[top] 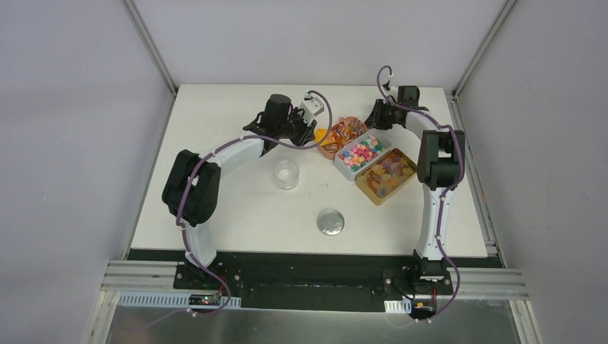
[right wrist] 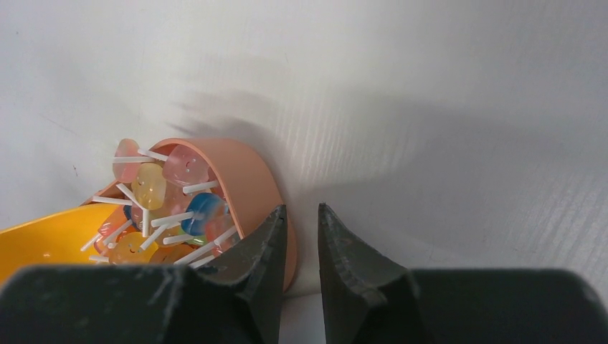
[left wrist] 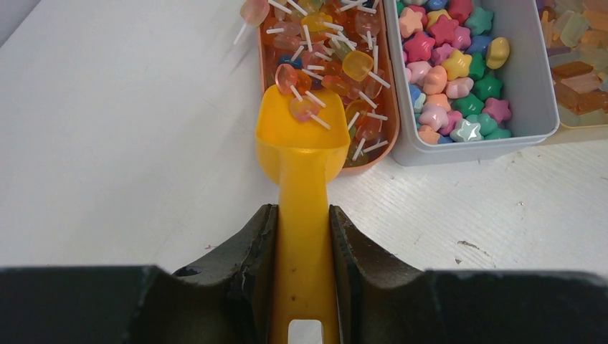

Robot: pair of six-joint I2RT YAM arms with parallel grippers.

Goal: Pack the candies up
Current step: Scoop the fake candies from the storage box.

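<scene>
My left gripper [left wrist: 302,215] is shut on the handle of an orange-yellow scoop [left wrist: 302,143]. The scoop's bowl rests at the near end of a peach tray [left wrist: 387,136] of small lollipop candies [left wrist: 337,57], and a few lie in the bowl. A grey tray holds pastel star candies [left wrist: 452,57], and amber gummy chunks [left wrist: 577,64] show at the right edge. My right gripper [right wrist: 301,208] hovers at the peach tray's [right wrist: 244,172] far end, with a narrow gap between its fingers and nothing in them. The top view shows both grippers, left [top: 312,132] and right [top: 376,118].
A clear empty jar [top: 286,174] stands to the left of the trays at mid-table. A round silver lid [top: 330,223] lies nearer the front edge. The three trays [top: 347,170] lie side by side, slanting back left to front right. White walls enclose the table.
</scene>
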